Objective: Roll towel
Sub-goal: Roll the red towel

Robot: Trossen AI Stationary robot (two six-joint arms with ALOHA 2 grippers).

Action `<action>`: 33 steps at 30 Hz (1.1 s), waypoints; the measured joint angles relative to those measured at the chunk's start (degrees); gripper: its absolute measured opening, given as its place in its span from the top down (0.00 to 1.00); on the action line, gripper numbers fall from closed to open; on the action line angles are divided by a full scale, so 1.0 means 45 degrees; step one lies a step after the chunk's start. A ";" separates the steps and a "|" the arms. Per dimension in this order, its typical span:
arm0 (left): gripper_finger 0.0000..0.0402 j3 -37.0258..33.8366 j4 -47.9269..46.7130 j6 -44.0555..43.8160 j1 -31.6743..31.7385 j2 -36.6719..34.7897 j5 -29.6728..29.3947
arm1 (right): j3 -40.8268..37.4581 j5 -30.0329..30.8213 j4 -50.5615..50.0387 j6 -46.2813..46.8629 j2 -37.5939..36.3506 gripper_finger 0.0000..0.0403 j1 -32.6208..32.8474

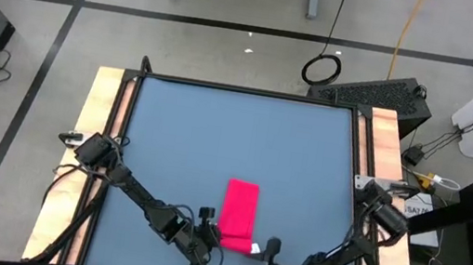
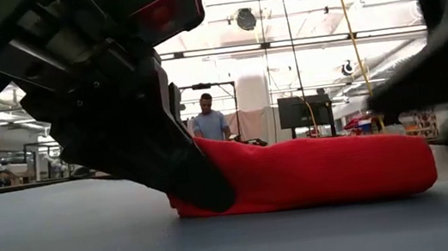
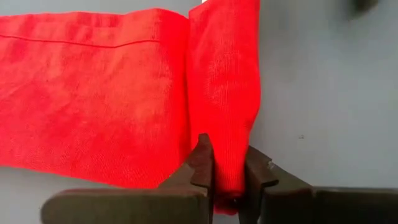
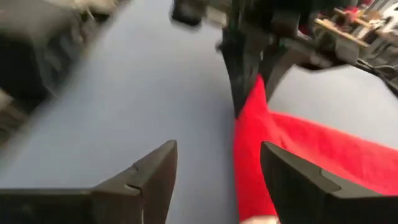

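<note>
The red-pink towel (image 1: 239,210) lies on the blue table as a narrow folded strip running from near to far. Its near end (image 3: 227,93) is turned up into a raised fold. My left gripper (image 1: 214,236) is at the left of that near end and is shut on the fold; it also shows in the low view (image 2: 180,170). My right gripper (image 1: 264,252) is open just right of the towel's near end. In the right wrist view its fingers (image 4: 217,180) stand apart, with the towel (image 4: 261,149) ahead of them. My left gripper pinches the turned-up fold at the towel's near end (image 3: 229,163) between its two fingers (image 3: 202,163). The fingers come slanting down from the table's left and grip only the left end of the fold. The fold holds several layers. The rest of the towel lies flat on the table.
Wooden rails (image 1: 96,130) run along the table's left and right sides. The blue table top (image 1: 235,142) stretches beyond the towel toward the far edge. A person (image 2: 209,120) stands in the room far behind the table.
</note>
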 joint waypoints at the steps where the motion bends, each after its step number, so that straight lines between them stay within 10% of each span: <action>1: 0.91 0.0000 -0.0002 -0.0005 0.0002 0.0002 0.0022 | -0.0003 0.0057 0.0093 -0.0072 0.0231 0.46 -0.0051; 25: 0.90 -0.0010 -0.0335 -0.0270 0.0005 0.0029 0.0449 | 0.0126 0.1079 -0.0089 0.0353 0.0542 0.46 -0.0790; 33: 0.90 -0.0018 -0.0345 -0.0263 -0.0050 0.0029 0.0452 | 0.0136 -0.0813 -0.1735 0.3028 0.0469 0.48 -0.1422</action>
